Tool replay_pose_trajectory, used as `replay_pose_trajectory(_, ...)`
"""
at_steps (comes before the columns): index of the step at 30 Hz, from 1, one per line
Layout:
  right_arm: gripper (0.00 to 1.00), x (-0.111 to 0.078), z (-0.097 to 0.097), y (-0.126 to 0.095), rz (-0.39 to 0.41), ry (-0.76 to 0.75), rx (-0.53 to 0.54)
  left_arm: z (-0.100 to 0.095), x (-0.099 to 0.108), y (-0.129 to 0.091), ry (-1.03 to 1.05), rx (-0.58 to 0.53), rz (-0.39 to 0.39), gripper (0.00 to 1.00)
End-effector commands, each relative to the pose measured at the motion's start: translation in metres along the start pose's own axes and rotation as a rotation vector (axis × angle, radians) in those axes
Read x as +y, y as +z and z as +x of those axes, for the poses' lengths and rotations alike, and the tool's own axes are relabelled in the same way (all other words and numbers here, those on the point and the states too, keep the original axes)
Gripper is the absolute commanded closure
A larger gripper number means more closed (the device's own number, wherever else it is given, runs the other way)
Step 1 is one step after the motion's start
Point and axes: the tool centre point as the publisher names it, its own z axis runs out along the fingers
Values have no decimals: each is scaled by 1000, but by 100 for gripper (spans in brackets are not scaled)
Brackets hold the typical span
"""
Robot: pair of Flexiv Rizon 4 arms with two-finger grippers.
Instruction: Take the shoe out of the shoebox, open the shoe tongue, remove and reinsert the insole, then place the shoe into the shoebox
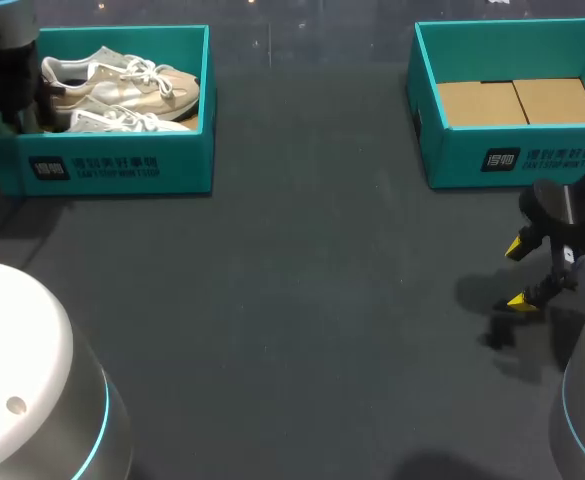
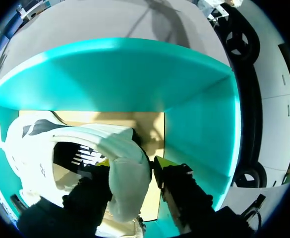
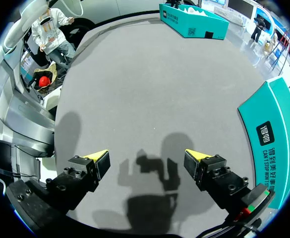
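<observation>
Our left tool [image 2: 132,162] grips the white shoe [image 2: 40,144] by its padded heel inside the white-lettered teal shoebox [image 1: 112,165]; our right tool [image 3: 145,154] gapes wide over the bench [image 3: 149,89].

Dark table [image 1: 302,300]: left shoebox [image 1: 112,165], right shoebox [image 1: 512,160]

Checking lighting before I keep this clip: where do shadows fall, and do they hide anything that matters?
Head view: the right gripper throws a dark shadow onto the table beside it; the shoes are well lit. Right wrist view: that shadow lies ahead of the open fingers, hiding nothing. Left wrist view: the shoe is bright, its inside dark.
</observation>
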Motion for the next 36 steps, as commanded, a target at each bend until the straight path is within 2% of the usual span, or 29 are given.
replay_pose_trajectory(1, 0, -1, 2, 0, 0, -1, -3, -5, 1, 2, 1, -2, 3, 92)
replay_pose_trajectory(2, 0, -1, 2, 0, 0, -1, -3, -4, 0, 1, 1, -3, 3, 100)
replay_pose_trajectory(26, 0, -1, 2, 0, 0, -1, -3, 12, -5, -22, -31, -26, -1, 100)
replay_pose_trajectory(36, 0, -1, 2, 0, 0, -1, -3, 23, -2, -47, -59, -66, -5, 100)
